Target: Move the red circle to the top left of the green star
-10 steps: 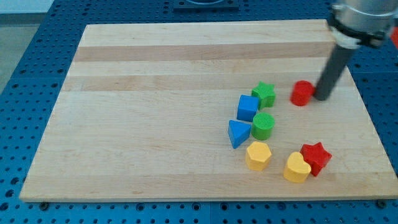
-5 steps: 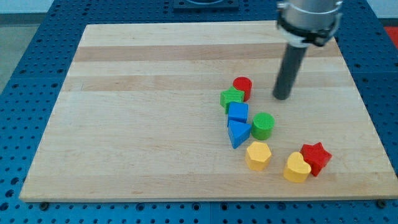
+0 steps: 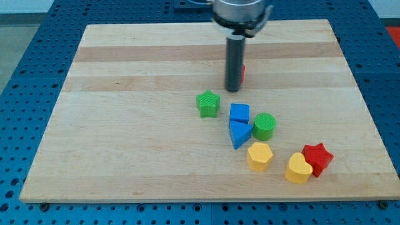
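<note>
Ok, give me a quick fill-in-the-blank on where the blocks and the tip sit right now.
1. The red circle is mostly hidden behind the ____.
2. The green star lies to the view's ____ of the blue cube.
3. My tip is toward the view's top right of the green ____.
4. The red star touches the yellow ____, at the view's bottom right.

Missing words: rod; left; star; heart
</note>
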